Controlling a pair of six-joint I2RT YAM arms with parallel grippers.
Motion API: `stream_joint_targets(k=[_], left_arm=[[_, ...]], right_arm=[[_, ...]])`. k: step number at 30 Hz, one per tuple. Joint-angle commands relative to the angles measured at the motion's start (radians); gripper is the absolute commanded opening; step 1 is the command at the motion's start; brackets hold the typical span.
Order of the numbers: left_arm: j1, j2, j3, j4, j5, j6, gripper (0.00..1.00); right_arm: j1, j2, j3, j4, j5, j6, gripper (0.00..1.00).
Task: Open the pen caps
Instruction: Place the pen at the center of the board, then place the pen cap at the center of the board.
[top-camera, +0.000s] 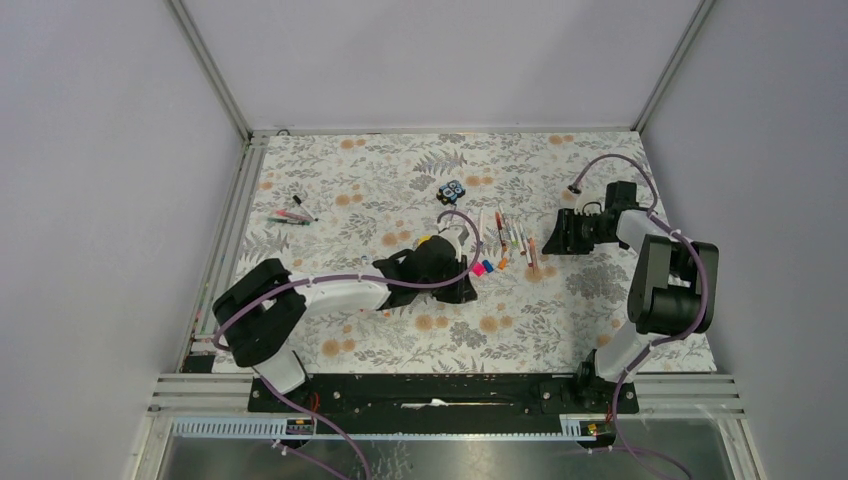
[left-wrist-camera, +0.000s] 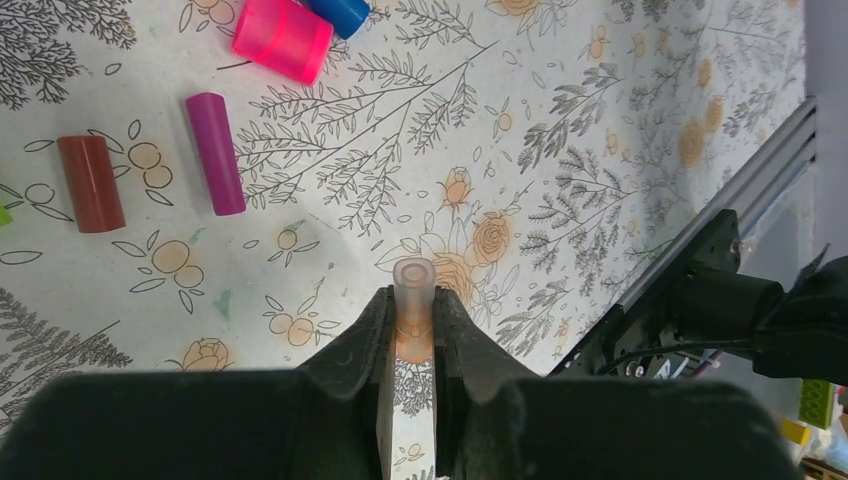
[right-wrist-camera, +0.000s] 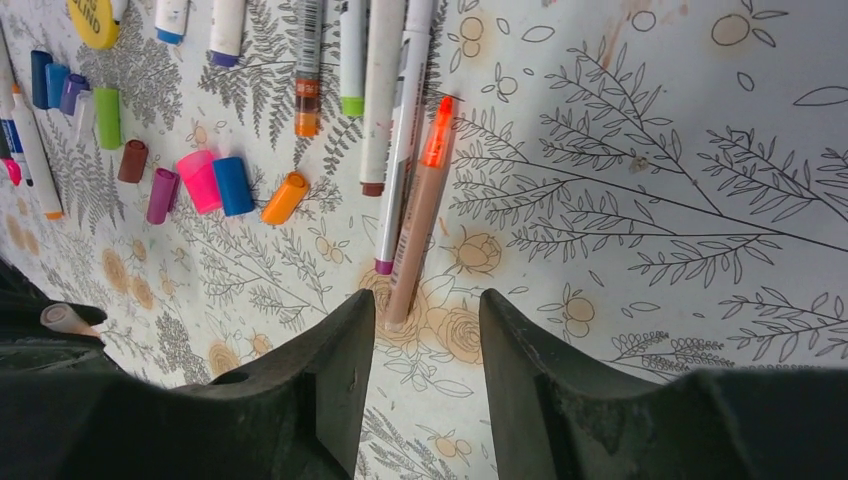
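My left gripper (left-wrist-camera: 412, 305) is shut on a clear, faintly orange pen cap (left-wrist-camera: 414, 275) and holds it above the table. Loose caps lie beyond it: pink (left-wrist-camera: 282, 38), blue (left-wrist-camera: 340, 12), purple (left-wrist-camera: 215, 152) and brown-red (left-wrist-camera: 90, 183). My right gripper (right-wrist-camera: 427, 305) is open and low over the table. The back end of an uncapped clear-orange pen (right-wrist-camera: 418, 230) lies between its fingertips, close to the left one. More pens (right-wrist-camera: 385, 90) lie in a row beside it, and the row also shows in the top view (top-camera: 510, 238).
A yellow disc (right-wrist-camera: 93, 20) and several more caps, among them orange (right-wrist-camera: 285, 197) and green (right-wrist-camera: 106, 117), lie left of the pen row. A black-and-blue block (top-camera: 453, 190) sits behind the pens. A few pens (top-camera: 292, 215) lie at the far left.
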Motion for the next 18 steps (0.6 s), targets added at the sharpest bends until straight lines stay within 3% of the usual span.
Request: stream_joint_targets(k=[1, 8, 18], left_arm=[[-0.023, 0.036, 0.084, -0.037, -0.065, 0.029, 0.00], [-0.046, 0.146, 0.214, -0.208, -0.177, 0.054, 0.03], [-0.048, 0.278, 0.361, -0.338, -0.217, 0.090, 0.21]], right_arm=[[-0.010, -0.065, 0.012, -0.056, -0.042, -0.074, 0.50], [-0.027, -0.086, 0.002, -0.059, -0.081, -0.084, 0.51], [-0.037, -0.093, 0.002, -0.071, -0.109, -0.092, 0.51]])
